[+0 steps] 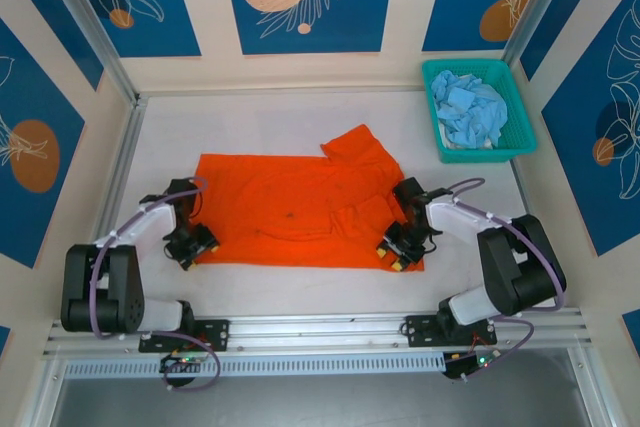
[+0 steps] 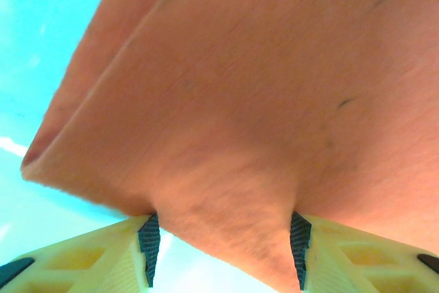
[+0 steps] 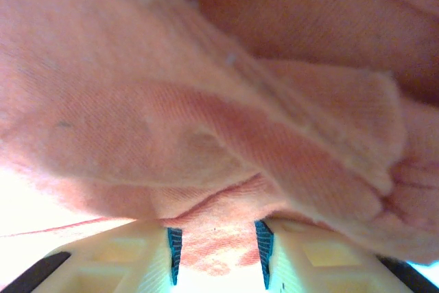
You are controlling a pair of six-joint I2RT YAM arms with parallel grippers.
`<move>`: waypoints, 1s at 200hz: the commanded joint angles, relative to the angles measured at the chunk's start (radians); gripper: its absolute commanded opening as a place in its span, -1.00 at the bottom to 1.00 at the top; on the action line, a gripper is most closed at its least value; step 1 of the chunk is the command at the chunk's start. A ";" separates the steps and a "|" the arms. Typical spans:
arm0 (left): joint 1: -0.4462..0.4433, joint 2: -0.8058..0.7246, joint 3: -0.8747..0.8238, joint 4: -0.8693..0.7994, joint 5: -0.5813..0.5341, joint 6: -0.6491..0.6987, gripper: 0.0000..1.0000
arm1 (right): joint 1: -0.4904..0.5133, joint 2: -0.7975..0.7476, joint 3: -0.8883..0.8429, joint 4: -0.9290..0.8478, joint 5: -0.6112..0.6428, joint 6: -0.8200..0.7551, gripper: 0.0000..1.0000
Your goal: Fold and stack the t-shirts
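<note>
The orange t-shirt (image 1: 290, 212) lies spread across the middle of the white table, with its right side bunched and a sleeve sticking out at the back. My left gripper (image 1: 195, 244) is at its near left corner. In the left wrist view the jaws (image 2: 225, 252) stand wide apart, and a corner of the orange cloth (image 2: 260, 101) hangs between them. My right gripper (image 1: 393, 252) is at the near right corner. Its jaws (image 3: 216, 255) are part open around a fold of the orange cloth (image 3: 206, 101). Pale blue t-shirts (image 1: 468, 112) lie crumpled in the basket.
The teal mesh basket (image 1: 520, 112) stands at the back right corner of the table. Metal frame posts and patterned walls close in the table on three sides. Bare table shows in front of and behind the orange shirt.
</note>
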 commanded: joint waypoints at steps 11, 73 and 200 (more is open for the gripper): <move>0.014 -0.095 0.001 -0.081 -0.023 -0.043 0.16 | 0.022 -0.048 -0.020 -0.080 0.041 -0.025 -0.16; 0.019 -0.040 0.417 -0.211 -0.077 0.071 0.60 | 0.026 -0.211 0.249 -0.194 0.201 -0.072 0.17; 0.113 0.764 1.170 -0.175 0.099 0.116 0.37 | -0.114 0.466 0.999 -0.027 0.198 -0.541 0.31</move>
